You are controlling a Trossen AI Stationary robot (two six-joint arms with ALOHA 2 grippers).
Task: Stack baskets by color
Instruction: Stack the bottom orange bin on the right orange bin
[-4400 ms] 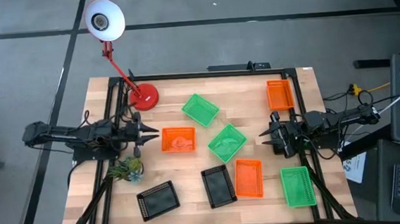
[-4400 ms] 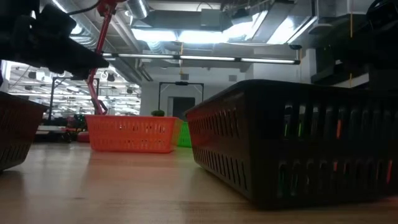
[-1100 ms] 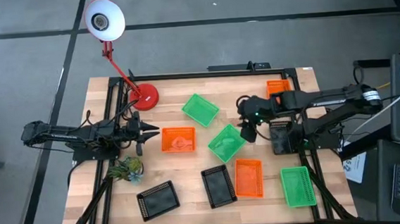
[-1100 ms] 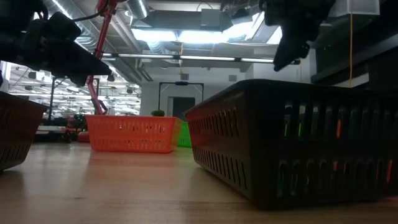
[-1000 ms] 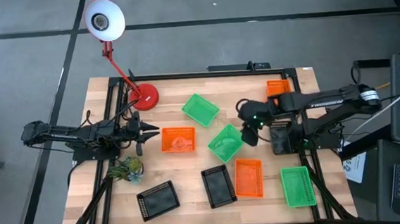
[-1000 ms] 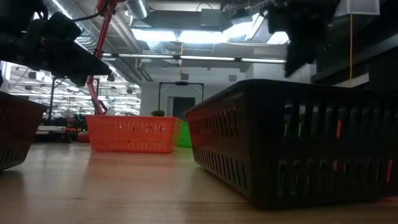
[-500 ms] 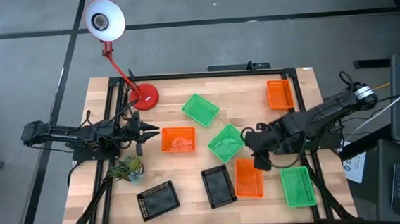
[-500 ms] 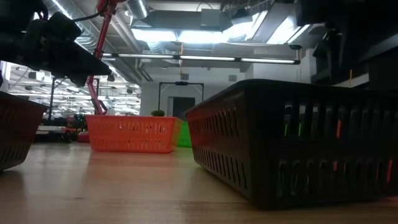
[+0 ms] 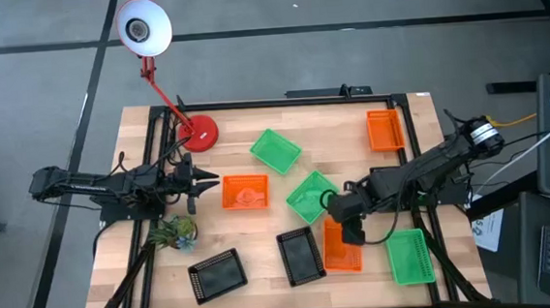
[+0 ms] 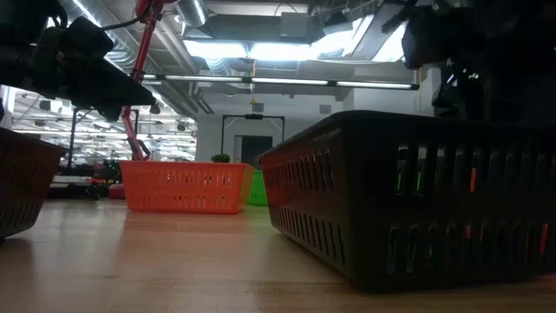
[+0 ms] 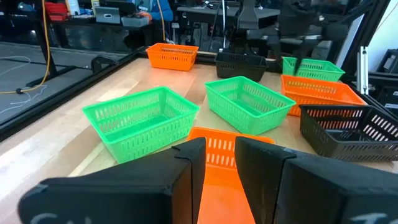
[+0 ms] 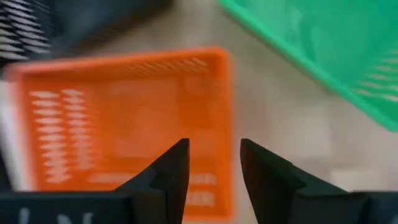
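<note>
Several baskets lie on the wooden table. Two green ones and an orange one sit mid-table. Another orange one is far right. Along the near side sit two black ones, an orange one and a green one. My right gripper hangs open, pointing steeply down over the near orange basket, apart from it. My left gripper waits level and open at the left, facing the mid-table orange basket.
A red lamp base with a white shade stands at the far left. A small green plant sits near the left arm. The black basket fills the low view's right half. Bare wood lies along the far edge.
My right gripper has swung from beside the mid-table green basket toward the table's near edge and come down, tipping steeper, until it hangs over the near orange basket. Its fingers have stayed open. No basket has moved.
</note>
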